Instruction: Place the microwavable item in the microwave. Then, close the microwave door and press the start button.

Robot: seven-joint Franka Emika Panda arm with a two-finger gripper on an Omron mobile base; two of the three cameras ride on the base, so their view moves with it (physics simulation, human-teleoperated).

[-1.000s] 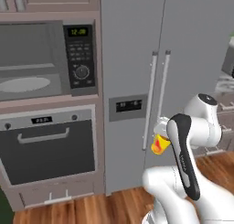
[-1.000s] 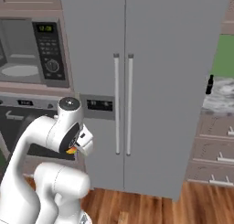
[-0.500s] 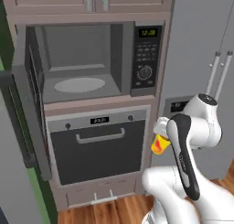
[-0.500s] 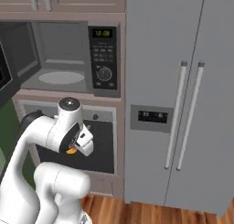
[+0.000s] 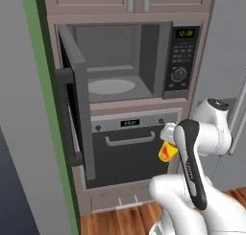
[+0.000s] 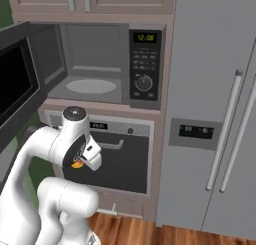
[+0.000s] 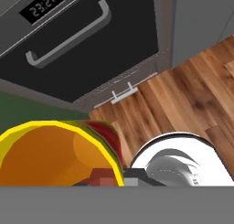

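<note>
Claw (image 5: 166, 142): pressed tight on the cup (image 5: 166, 151), held in front of the oven (image 5: 127, 157) door.

Cup: yellow, red-orange mark on its side. Left base view shows the side and mark, below the claw. Right base view shows just a sliver (image 6: 76, 164) of orange under the wrist. Hand view looks into the orange interior (image 7: 50, 157) with yellow rim, close against the lens; fingertips visible there.

Microwave (image 5: 120, 64): above the claw and to its left, cavity open, grey interior, round turntable (image 5: 111, 86) bare. Control panel (image 5: 182, 54) directly above the claw, green digits and 1 dial.

Door (image 5: 77, 102): swung out leftward, well apart from the claw. Left base view gives it edge-on with grey frame; right base view gives its black glass face (image 6: 17, 81).

Oven: bar handle (image 5: 129, 140) just left of the claw; all three views show its clock display (image 7: 41, 7) and the vent strip near the wood floor (image 7: 183, 95).

Fridge (image 6: 215, 114): right of the claw; right base view shows 2 vertical handles and a dispenser panel (image 6: 196, 131).
</note>
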